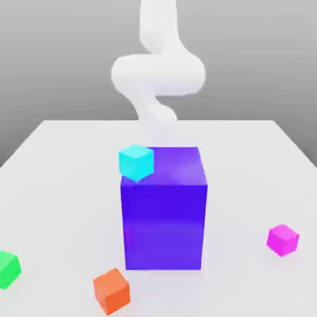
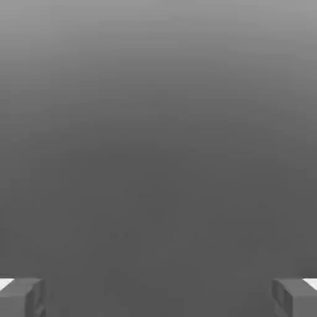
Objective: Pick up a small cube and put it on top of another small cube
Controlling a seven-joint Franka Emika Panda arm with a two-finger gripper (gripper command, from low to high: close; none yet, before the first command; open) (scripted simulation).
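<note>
The small magenta-pink cube (image 1: 283, 239) rests on the white table at the exterior view's right, near the front. The small green cube (image 1: 7, 269) sits at the front left edge of that view, partly cut off. They are far apart, with the big block between them. My white arm (image 1: 158, 74) rises behind the block at the back of the table. In the hand view my gripper (image 2: 158, 297) is open, its two grey fingertips (image 2: 21, 297) far apart with only plain grey background between them.
A big blue-purple block (image 1: 164, 217) stands in the middle of the table (image 1: 62, 161), with a cyan cube (image 1: 136, 161) on its top left corner. An orange cube (image 1: 112, 290) lies in front of the block, toward the left.
</note>
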